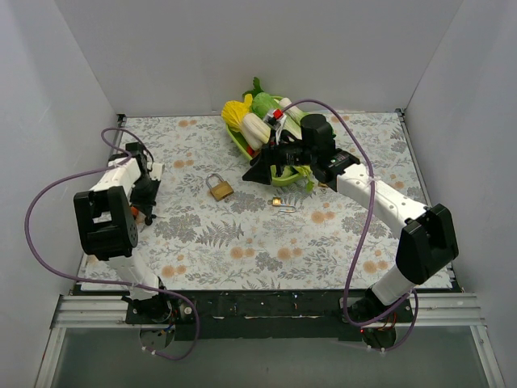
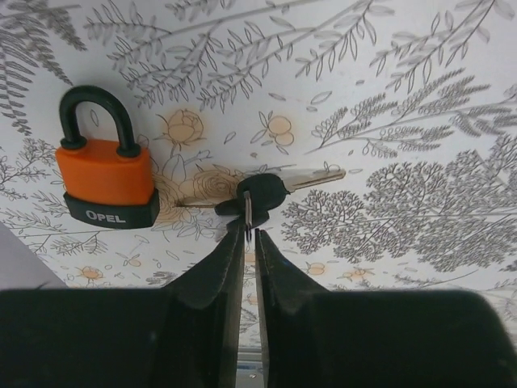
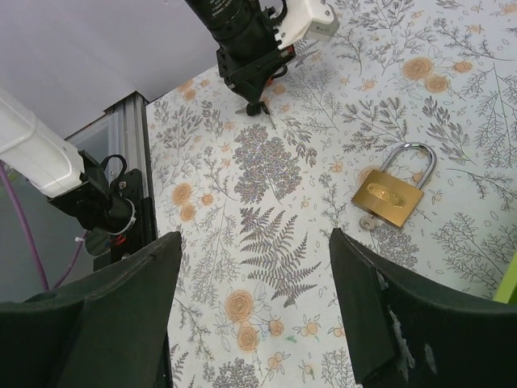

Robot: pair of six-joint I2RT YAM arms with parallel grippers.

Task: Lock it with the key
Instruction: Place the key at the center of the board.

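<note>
At left in the left wrist view, the orange padlock (image 2: 107, 182) lies flat on the worktop (image 2: 420, 97). At centre, my left fingers (image 2: 249, 230) are parting just above the key (image 2: 263, 192). I should open them further and lift away. My right fingers (image 3: 254, 236) hang wide apart.
</note>
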